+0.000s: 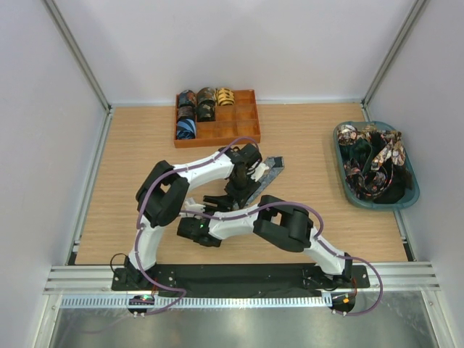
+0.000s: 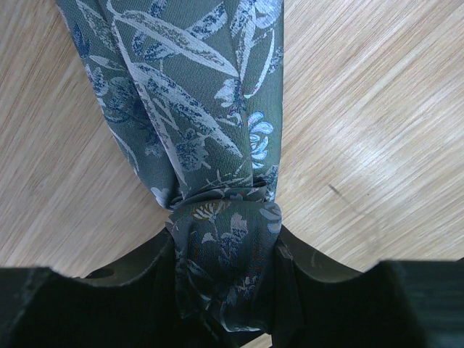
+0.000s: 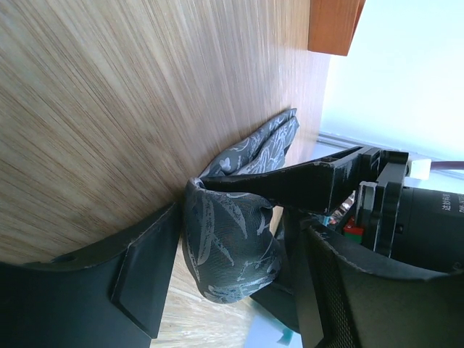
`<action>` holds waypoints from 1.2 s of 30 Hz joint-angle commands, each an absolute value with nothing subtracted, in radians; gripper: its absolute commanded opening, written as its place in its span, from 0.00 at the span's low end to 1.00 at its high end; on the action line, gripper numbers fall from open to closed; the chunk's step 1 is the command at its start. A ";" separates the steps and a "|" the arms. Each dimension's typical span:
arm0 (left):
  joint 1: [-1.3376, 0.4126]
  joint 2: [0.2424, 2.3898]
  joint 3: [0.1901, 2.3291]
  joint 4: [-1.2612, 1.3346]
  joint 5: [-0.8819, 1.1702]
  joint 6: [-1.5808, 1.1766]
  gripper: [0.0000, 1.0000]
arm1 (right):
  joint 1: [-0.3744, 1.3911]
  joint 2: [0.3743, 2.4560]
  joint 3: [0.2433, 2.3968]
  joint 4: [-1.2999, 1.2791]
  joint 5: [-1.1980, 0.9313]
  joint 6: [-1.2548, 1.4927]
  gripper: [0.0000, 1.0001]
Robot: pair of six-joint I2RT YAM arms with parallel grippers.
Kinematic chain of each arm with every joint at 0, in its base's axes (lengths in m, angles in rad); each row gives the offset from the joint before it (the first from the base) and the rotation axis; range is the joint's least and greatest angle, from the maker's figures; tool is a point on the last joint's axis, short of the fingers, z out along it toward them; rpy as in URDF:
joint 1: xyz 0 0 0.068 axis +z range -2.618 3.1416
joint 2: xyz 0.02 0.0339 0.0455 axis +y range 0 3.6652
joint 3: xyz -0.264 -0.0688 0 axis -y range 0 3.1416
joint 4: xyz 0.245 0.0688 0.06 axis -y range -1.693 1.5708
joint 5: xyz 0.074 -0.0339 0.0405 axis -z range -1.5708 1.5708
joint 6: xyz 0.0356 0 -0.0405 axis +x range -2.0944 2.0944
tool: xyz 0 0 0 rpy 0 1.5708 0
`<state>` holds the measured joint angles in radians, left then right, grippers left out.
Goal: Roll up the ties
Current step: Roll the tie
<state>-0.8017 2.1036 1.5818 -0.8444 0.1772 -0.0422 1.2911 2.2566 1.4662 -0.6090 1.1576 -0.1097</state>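
on the table (image 1: 145, 145), one tie (image 1: 267, 172)

Grey-blue tie (image 2: 196, 109), pale leaf print

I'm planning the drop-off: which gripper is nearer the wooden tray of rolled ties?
Left. The left gripper holds the tie a short way in front of the wooden tray. The right gripper is on the left gripper's near side, farther from the tray.

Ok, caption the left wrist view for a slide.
Left tool grips a grey-blue tie's bunched end on the wooden table.
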 commanded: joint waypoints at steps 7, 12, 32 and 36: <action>-0.785 2.126 1.565 -0.994 0.161 -0.049 0.30 | 1.238 2.370 1.488 -0.782 1.055 0.052 0.60; -0.782 2.111 1.560 -0.986 0.150 -0.049 0.33 | 1.235 2.362 1.477 -0.767 1.031 0.080 0.38; -0.749 1.734 1.539 -0.641 0.046 -0.106 0.87 | 1.243 2.155 1.376 -0.555 0.862 0.051 0.30; -0.721 1.574 1.369 -0.453 -0.057 -0.178 1.00 | 1.224 2.087 1.315 -0.483 0.773 0.066 0.29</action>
<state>-0.7437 1.6775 1.4590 -0.6117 0.0441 -0.1131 1.2339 2.1441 1.3674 -0.5770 0.9985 -0.0036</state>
